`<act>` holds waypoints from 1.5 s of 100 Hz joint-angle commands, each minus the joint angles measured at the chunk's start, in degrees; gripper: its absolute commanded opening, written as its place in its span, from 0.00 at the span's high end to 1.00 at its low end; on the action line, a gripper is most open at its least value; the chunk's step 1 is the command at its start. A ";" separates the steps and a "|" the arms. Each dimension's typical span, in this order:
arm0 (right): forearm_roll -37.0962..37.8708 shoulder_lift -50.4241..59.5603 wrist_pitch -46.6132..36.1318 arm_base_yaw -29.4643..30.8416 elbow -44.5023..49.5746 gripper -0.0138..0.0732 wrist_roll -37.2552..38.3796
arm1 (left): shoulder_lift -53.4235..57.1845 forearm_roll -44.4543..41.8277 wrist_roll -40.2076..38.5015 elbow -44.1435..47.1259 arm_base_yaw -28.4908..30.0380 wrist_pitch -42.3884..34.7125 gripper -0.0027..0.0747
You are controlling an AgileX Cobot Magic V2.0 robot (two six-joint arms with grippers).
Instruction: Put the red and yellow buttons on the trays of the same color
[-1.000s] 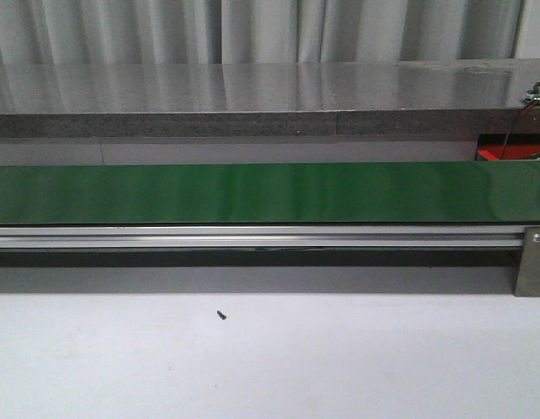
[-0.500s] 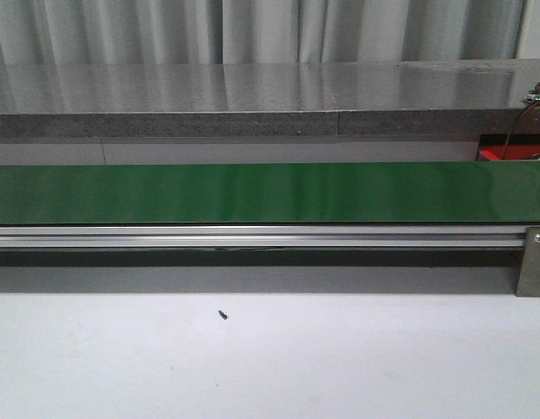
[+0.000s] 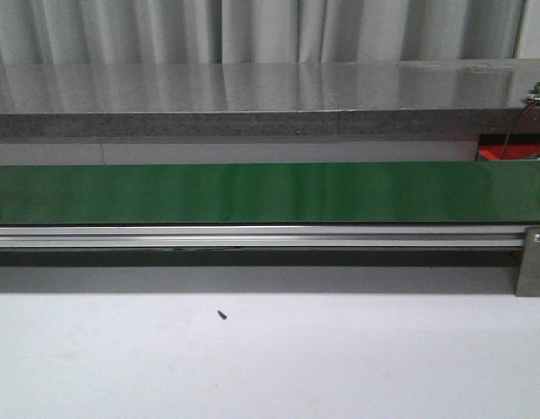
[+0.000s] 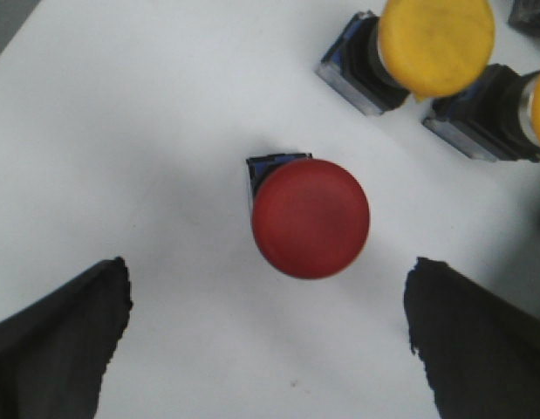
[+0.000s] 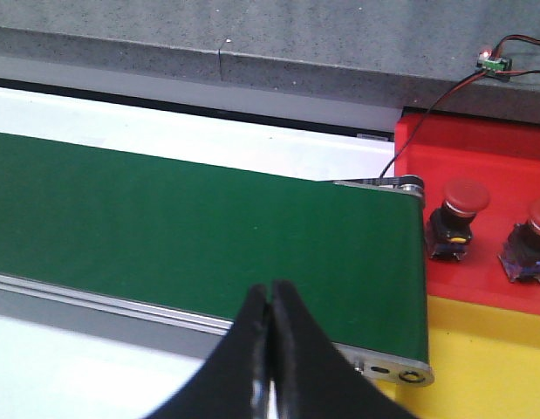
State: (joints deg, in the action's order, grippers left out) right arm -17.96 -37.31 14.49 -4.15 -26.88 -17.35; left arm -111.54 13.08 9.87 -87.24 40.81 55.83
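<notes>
My left gripper [image 4: 268, 336], fingers spread apart, frames a round red mushroom-head button [image 4: 310, 217] on the white tabletop [image 4: 121, 131]; my right gripper [image 5: 268, 349], fingers pressed together, hangs above the green conveyor belt [image 5: 191, 236].

Left claw [image 4: 270, 340]: two broad matte-black fingers. Right claw [image 5: 271, 327]: slim black fingers tapering toward tips.

Left gripper [image 4: 268, 336] jaws apart, right gripper [image 5: 270, 340] together.

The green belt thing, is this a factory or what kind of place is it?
Probably a small factory-style test bench for sorting. A long green conveyor belt runs on a metal rail, push buttons like this red button wait on a white table, and a red tray sits at the belt's end.
</notes>
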 commanded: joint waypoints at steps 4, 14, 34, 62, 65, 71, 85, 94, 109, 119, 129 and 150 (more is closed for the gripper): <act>-0.38 0.43 -3.82 -0.08 -1.43 0.92 -0.52 | 1.72 0.73 0.16 -1.34 -0.05 -4.00 0.16; -0.38 0.43 -3.82 -0.08 -1.43 0.92 -0.52 | 0.47 1.57 0.16 -1.34 -0.05 -5.38 0.16; -0.38 0.43 -3.82 -0.08 -1.43 0.92 -0.52 | -2.14 3.26 0.16 -1.34 -0.12 -8.36 0.16; -0.38 0.43 -3.82 -0.08 -1.43 0.92 -0.52 | -3.60 3.41 0.16 -1.34 -1.23 -11.22 0.45; -0.38 0.43 -3.82 -0.08 -1.43 0.92 -0.52 | -3.60 3.41 0.16 -1.34 -1.39 -11.40 0.52; -0.38 0.43 -3.82 -0.08 -1.43 0.92 -0.52 | -3.60 3.41 0.16 -1.34 -1.64 -11.78 0.65; -0.38 0.43 -3.82 -0.08 -1.43 0.92 -0.52 | -3.60 3.41 0.16 -1.45 -1.75 -11.98 0.87; -0.38 0.43 -3.82 -0.08 -1.43 0.92 -0.52 | -3.50 3.30 0.16 -1.45 -1.75 -10.80 0.92; -0.38 0.43 -3.82 -0.08 -1.43 0.92 -0.52 | -0.88 2.67 0.28 -1.54 -1.75 -6.85 0.92; -0.38 0.43 -3.82 -0.08 -1.43 0.92 -0.52 | 2.66 2.24 1.40 -1.54 -2.13 -6.28 0.92; -0.38 0.43 -3.82 -0.08 -1.43 0.92 -0.52 | 7.16 2.35 1.40 -1.54 -2.67 -6.03 0.92; -0.38 0.43 -3.82 -0.08 -1.43 0.92 -0.52 | 11.86 2.11 3.03 -1.54 -8.40 -4.02 0.92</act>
State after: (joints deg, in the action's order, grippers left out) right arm -17.96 -37.31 14.49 -4.15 -26.88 -17.35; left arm -103.28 14.12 12.39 -87.24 35.40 52.73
